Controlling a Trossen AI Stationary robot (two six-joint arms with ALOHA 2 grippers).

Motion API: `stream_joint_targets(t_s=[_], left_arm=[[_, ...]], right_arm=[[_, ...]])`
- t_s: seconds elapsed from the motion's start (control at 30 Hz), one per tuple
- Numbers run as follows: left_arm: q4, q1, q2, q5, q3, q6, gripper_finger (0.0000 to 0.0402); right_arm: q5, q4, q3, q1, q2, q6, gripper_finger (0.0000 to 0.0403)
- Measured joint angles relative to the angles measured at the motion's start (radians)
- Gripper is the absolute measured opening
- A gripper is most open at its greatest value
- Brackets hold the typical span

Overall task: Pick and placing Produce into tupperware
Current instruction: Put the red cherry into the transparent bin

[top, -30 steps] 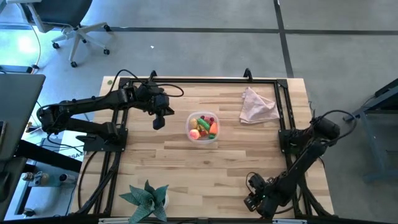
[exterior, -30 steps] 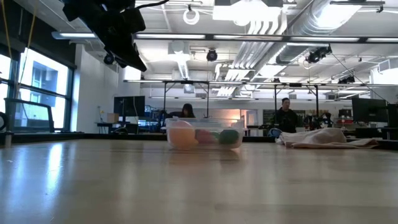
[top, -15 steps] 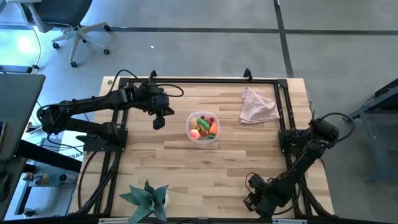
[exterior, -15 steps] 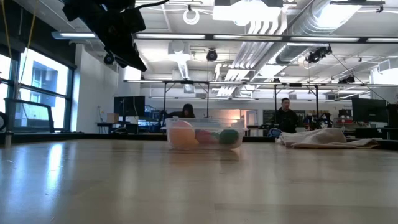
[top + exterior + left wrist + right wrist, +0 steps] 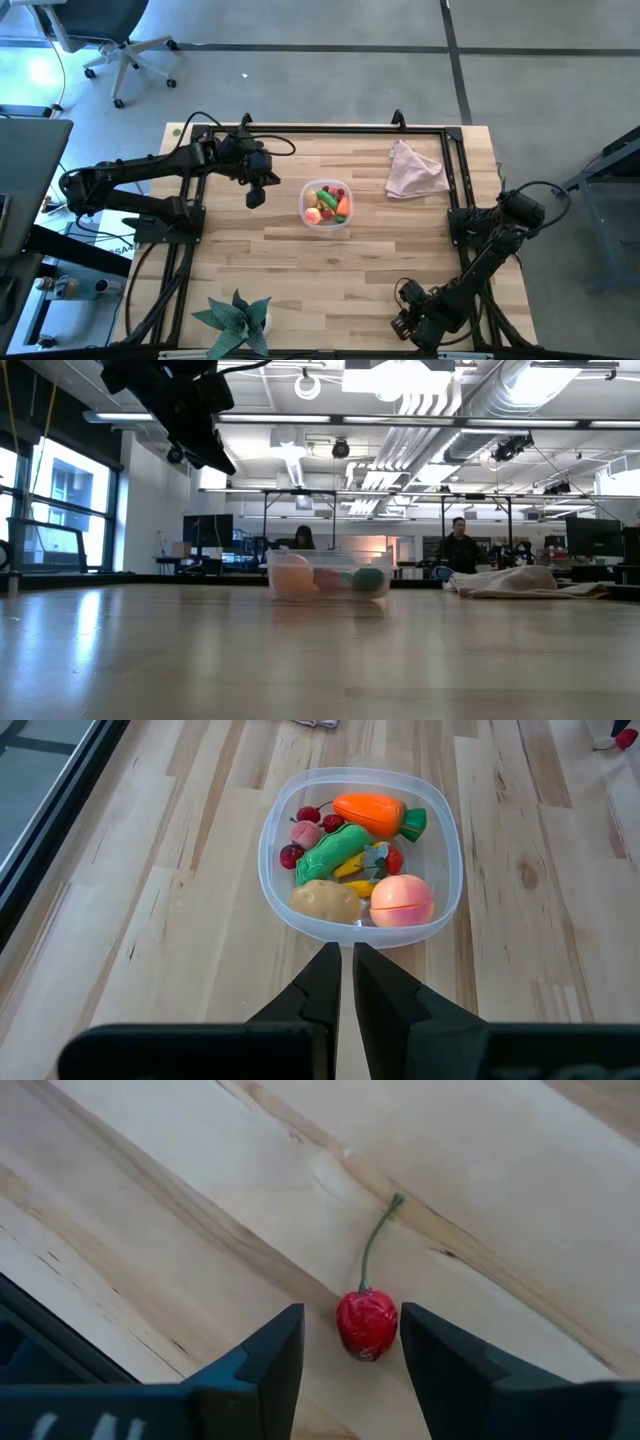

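The clear tupperware [image 5: 326,205] stands mid-table and holds produce: an orange carrot [image 5: 370,813], a tan potato [image 5: 325,900], a green piece [image 5: 335,850], a pink-orange fruit [image 5: 402,900] and red cherries [image 5: 305,820]. My left gripper [image 5: 254,198] hangs shut above the table, just left of the container, with nothing in it. At the near right corner my right gripper [image 5: 405,325] points down, open, with its fingers on either side of a lone red cherry [image 5: 367,1325]. That cherry lies on the wood, its green stem [image 5: 375,1245] pointing away. My right gripper comes at the cherry's round body [image 5: 385,1330] from above. One finger [image 5: 440,1365] stands right at the cherry's side, and I cannot tell whether it touches. The other finger [image 5: 270,1355] is clearly apart. The cherry rests on the table.
A pinkish cloth [image 5: 415,170] lies crumpled at the far right. A green fake plant [image 5: 235,320] stands at the near left edge. Black frame rails [image 5: 190,250] run along the table's sides. People [image 5: 460,545] show in the room behind.
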State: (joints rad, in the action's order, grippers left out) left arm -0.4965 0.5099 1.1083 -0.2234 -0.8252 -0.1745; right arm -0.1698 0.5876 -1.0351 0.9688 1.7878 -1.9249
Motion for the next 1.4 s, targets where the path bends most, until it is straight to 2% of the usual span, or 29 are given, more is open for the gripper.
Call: stream_joint_targets(t_s=[0.5, 1.4], left_arm=[[0.000, 0.000, 0.000, 0.000, 0.000, 0.000, 0.0021], [0.000, 0.000, 0.000, 0.000, 0.000, 0.000, 0.0021]], right_arm=[[0.034, -0.018, -0.001, 0.000, 0.023, -0.027, 0.0153], [0.021, -0.024, 0.000, -0.019, 0.029, -0.004, 0.0152]])
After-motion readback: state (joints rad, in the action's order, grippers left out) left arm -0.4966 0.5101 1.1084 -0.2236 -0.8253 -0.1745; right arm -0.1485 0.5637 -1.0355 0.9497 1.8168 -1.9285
